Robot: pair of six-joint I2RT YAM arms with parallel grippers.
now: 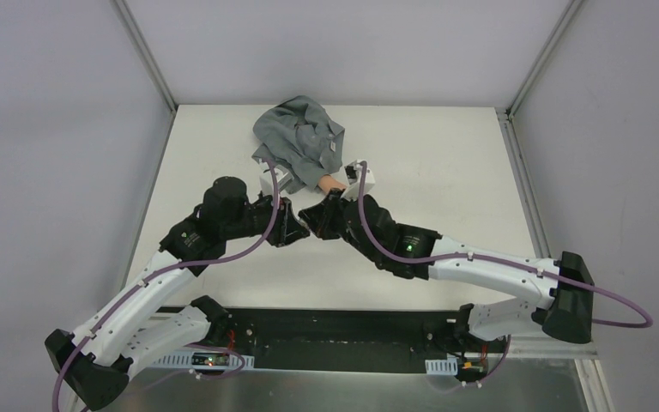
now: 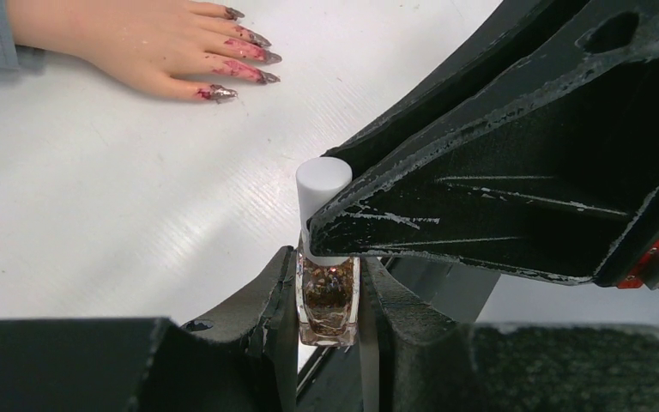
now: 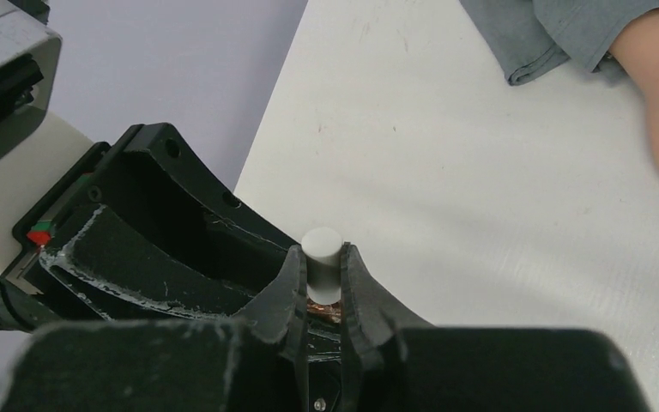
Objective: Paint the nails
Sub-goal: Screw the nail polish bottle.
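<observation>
Two robot arms meet at the middle of a white table, sharing one small polish bottle between them. The left gripper is closed narrowly on the bottle's square glass body, one finger pressed to each side; the glass shows a brownish, glittery liquid. From the opposite side, the right gripper is clamped on the white cap, a plain round cylinder standing upright between its fingers. The cap sits on the bottle's neck; whether it is screwed tight cannot be told.

Just beyond the two grippers lies a peach-coloured fake hand, palm down and flat on the table, its wrist running into a rumpled grey sleeve that spreads toward the far edge. The nails, long and pointed, tip the fingers and point toward the right arm's side in the left wrist view. They carry a brownish coat with a metallic sheen, and red smears stain the skin of the fingertips behind them. The nails are apart from the bottle and from both grippers, with bare table between.
</observation>
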